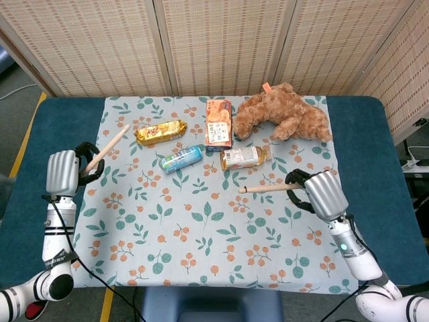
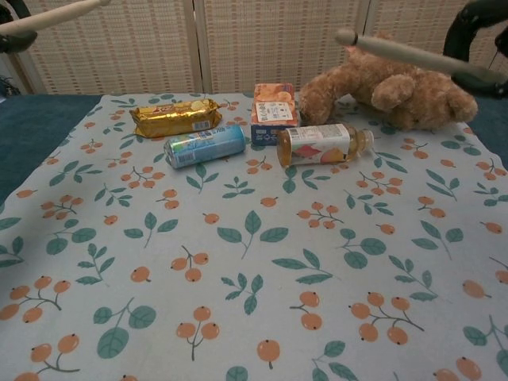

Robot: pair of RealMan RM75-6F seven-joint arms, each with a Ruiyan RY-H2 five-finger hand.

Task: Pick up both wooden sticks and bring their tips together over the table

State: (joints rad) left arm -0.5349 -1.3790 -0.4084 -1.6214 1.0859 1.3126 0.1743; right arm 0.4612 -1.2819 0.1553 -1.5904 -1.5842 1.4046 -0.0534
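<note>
My left hand (image 1: 65, 172) grips one wooden stick (image 1: 105, 148) at the table's left edge; the stick slants up and right, its tip near the gold snack pack. In the chest view this stick (image 2: 49, 15) crosses the top left corner. My right hand (image 1: 321, 193) holds the other wooden stick (image 1: 265, 188), lifted above the cloth and pointing left, tip below the bottle. The chest view shows that stick (image 2: 413, 54) high at the top right, in front of the teddy bear, with my right hand (image 2: 479, 22) at the corner. The two tips are far apart.
On the floral tablecloth (image 1: 201, 228) lie a gold snack pack (image 1: 161, 131), a blue can (image 1: 181, 158), an orange box (image 1: 218, 123), a bottle (image 1: 243, 157) on its side and a brown teddy bear (image 1: 285, 114). A wicker screen stands behind the table.
</note>
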